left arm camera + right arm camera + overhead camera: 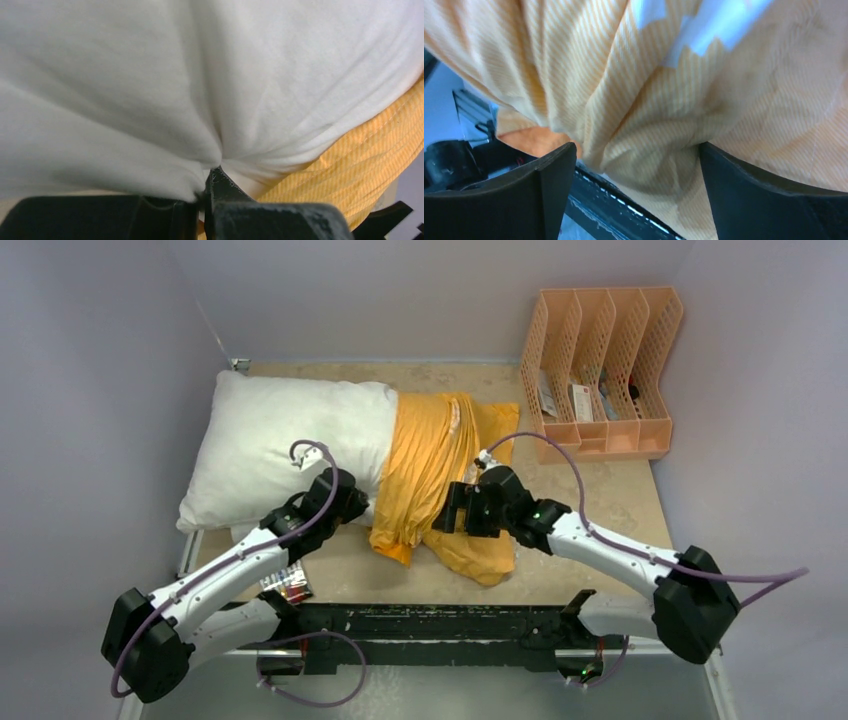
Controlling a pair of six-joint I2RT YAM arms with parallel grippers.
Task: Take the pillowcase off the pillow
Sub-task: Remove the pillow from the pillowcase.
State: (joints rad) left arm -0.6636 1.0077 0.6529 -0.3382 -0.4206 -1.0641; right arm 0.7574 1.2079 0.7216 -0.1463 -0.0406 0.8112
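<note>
The white pillow point(280, 445) lies at the back left of the table, its right end still inside the orange-yellow pillowcase point(430, 475), which is bunched and wrinkled toward the middle. My left gripper point(358, 508) is shut on a pinch of the pillow's white fabric point(150, 100) at its near edge, beside the pillowcase's hem point(360, 155). My right gripper point(452, 508) is open, its fingers point(549, 175) spread on either side of a fold of the pillowcase point(649, 125) at the pillowcase's near right part.
A peach plastic file rack point(600, 370) with a few items stands at the back right. A small multicoloured packet point(288, 585) lies near the left arm. A black rail point(430, 625) runs along the near edge. Walls close in on the left and right.
</note>
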